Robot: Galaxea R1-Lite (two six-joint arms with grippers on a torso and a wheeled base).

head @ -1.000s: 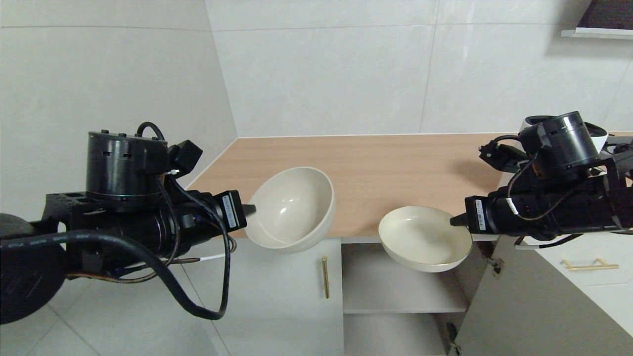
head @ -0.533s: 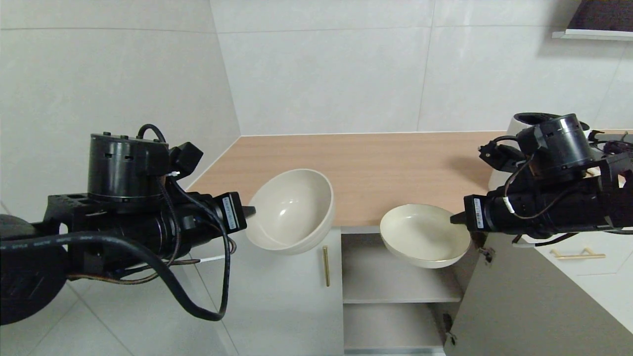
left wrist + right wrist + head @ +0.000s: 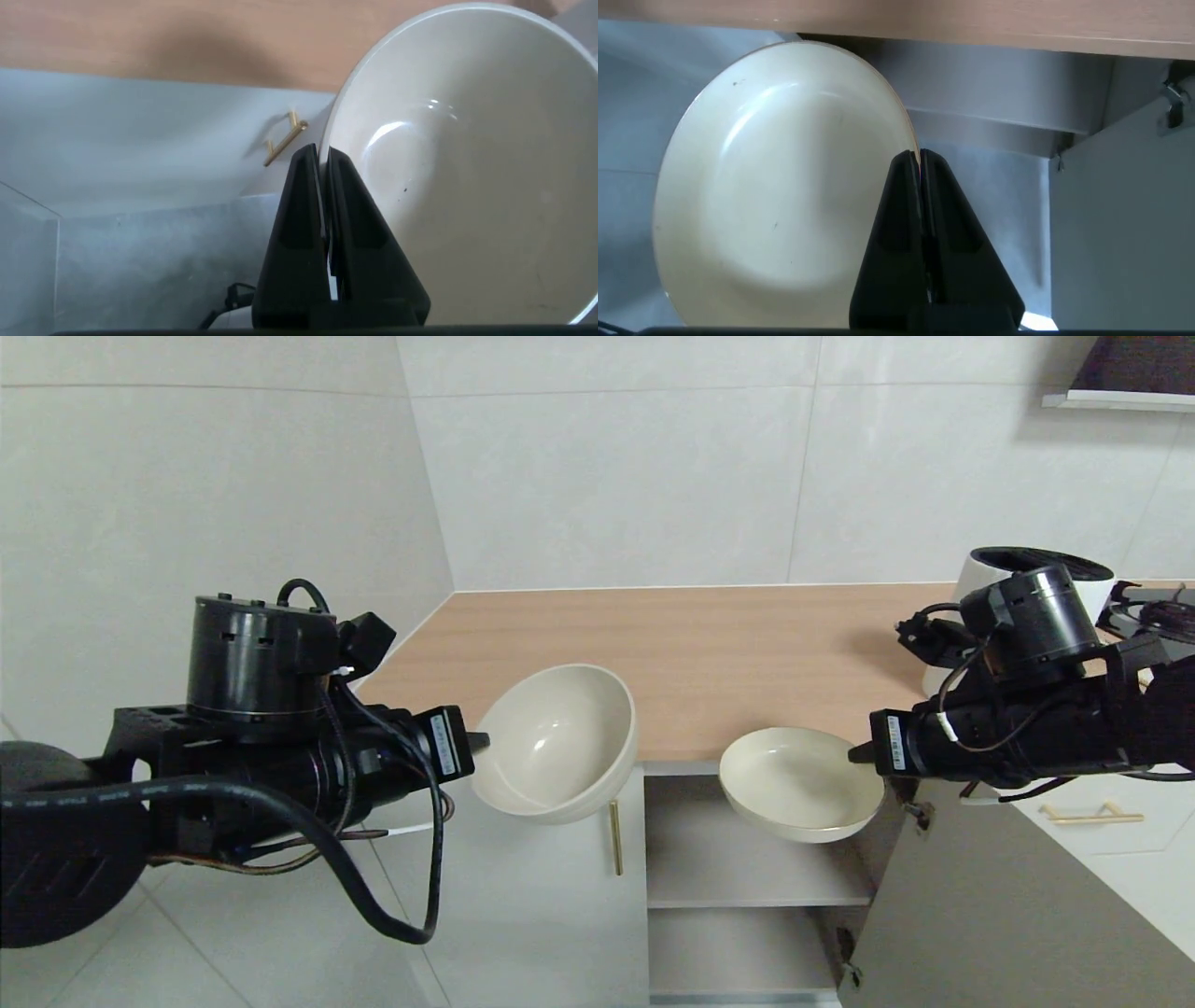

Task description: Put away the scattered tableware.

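A wooden counter [image 3: 709,644] meets white tiled walls [image 3: 607,476], with an open cabinet [image 3: 747,887] under its front edge. Both arms lie level before that edge. The left gripper [image 3: 480,740] is clamped on a tilted bowl's [image 3: 560,742] rim, the right gripper [image 3: 852,754] on a dish's [image 3: 794,784] rim at the cabinet's opening.

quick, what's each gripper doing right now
Left gripper: closed on the rim of the deep cream ceramic bowl.
Right gripper: closed on the rim of the shallow cream ceramic bowl.
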